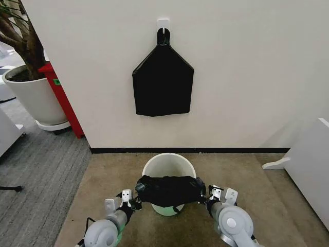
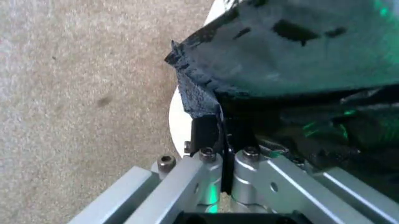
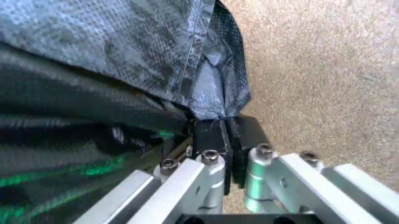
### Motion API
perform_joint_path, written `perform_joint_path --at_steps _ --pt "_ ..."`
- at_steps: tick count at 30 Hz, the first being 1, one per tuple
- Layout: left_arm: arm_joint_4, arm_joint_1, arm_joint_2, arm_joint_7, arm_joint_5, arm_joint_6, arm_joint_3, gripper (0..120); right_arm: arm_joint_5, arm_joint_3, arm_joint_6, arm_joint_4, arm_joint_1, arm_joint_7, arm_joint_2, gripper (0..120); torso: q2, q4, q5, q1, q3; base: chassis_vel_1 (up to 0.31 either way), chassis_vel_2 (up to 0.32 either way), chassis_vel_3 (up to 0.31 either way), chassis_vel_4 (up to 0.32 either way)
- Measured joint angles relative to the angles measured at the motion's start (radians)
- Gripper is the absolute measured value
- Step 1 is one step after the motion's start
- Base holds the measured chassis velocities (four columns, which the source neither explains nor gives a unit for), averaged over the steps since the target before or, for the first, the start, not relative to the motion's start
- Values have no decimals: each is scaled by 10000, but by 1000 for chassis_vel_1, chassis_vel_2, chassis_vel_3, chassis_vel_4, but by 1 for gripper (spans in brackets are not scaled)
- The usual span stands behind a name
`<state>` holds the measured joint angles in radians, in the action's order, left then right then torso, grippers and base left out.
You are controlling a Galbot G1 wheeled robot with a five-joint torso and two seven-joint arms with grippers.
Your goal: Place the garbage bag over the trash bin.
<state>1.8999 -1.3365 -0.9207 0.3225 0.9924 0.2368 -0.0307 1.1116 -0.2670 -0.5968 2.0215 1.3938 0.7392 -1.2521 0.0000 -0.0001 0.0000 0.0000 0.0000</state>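
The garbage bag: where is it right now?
In the head view, the garbage bag stretches between the left pincer and right pincer, over the trash bin's near rim.

The garbage bag (image 1: 169,189) spans the trash bin's (image 1: 168,164) near rim — left gripper (image 1: 134,201) and right gripper (image 1: 205,198) at its ends.

garbage bag (image 1: 169,189) spans trash bin (image 1: 168,167) (near rim)
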Motion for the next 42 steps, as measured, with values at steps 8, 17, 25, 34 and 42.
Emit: perform_joint_path --at_steps 8,17,25,34,42 --pt "601 -534 489 122 -775 -94 -352 20 -277 42 -116 685 665 145 142 30 0 1 0 0 0 0 0 0 0" --pt "1010 -1005 906 -100 -1347 -826 -523 50 -290 -56 -141 1385 1088 464 175 59 0 1 -2 0 0 0 0 0 0" --pt "1535 -2265 1253 -342 -1768 -1144 -686 79 -231 -44 -118 2061 1367 913 161 88 0 3 -1 0 -1 0 0 0 0" --pt "1468 -2685 1183 -505 -1765 -1557 -838 100 -248 -101 -6 2620 1619 1181 47 100 0 1 0 0 0 0 0 0 0" --pt "2280 -2900 988 -464 -1540 -1717 -1460 100 -1165 -315 119 4050 2087 1146 493 100 0 -1 -3 0 0 0 0 0 0"
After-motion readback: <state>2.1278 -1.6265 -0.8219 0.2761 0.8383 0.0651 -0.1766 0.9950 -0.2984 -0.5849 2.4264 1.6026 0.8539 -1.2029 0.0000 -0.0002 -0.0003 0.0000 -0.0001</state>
